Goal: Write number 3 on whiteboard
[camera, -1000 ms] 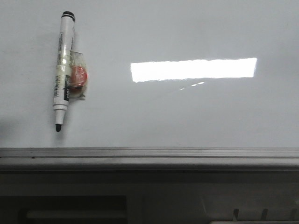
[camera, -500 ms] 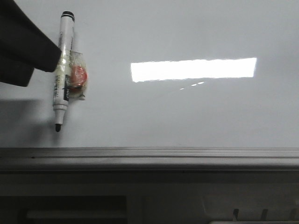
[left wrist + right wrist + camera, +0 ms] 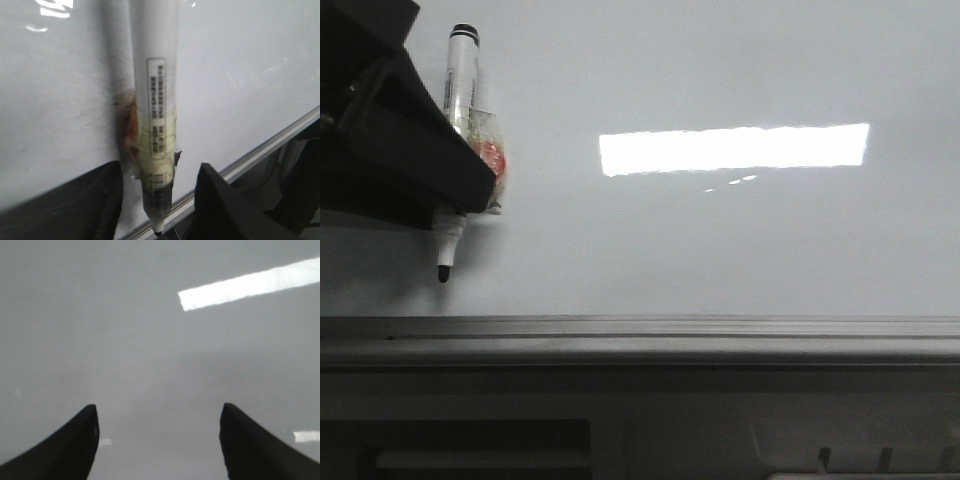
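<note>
Your left gripper [image 3: 157, 200] is partly open, its fingers [image 3: 225, 210] flanking the marker [image 3: 152, 100] without touching it. The marker's white label carries small print too blurred to read. The marker lies flat on the whiteboard [image 3: 740, 250], long axis running away from the grey rail [image 3: 640, 335], black tip [image 3: 444, 272] toward the rail. Right of the marker the board is bare, with no number 3 drawn. Your right gripper [image 3: 157, 440] hangs open over blank board, holding nothing.
</note>
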Controlling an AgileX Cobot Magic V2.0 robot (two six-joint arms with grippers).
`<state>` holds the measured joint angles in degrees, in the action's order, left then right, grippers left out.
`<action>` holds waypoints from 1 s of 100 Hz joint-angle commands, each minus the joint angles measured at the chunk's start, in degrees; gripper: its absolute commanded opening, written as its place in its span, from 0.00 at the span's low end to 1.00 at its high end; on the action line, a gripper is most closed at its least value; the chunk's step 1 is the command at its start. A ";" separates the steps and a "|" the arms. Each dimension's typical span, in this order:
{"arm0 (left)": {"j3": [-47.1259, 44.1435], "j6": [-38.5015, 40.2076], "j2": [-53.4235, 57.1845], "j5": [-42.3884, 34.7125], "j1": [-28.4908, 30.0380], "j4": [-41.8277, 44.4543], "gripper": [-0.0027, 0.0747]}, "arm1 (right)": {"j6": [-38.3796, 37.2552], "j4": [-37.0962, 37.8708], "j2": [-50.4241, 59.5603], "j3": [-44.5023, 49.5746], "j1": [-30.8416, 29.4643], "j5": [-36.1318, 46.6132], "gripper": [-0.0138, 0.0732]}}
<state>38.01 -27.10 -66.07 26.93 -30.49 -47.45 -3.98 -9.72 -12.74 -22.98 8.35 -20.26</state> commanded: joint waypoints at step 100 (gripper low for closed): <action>23.91 -34.54 3.06 31.57 -13.67 22.66 0.01 | 31.80 -12.22 -35.08 -31.83 40.12 -17.12 0.69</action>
<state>59.94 -61.38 -64.17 59.20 -42.68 -27.27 26.23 -20.59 -44.95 -50.30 45.03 -41.93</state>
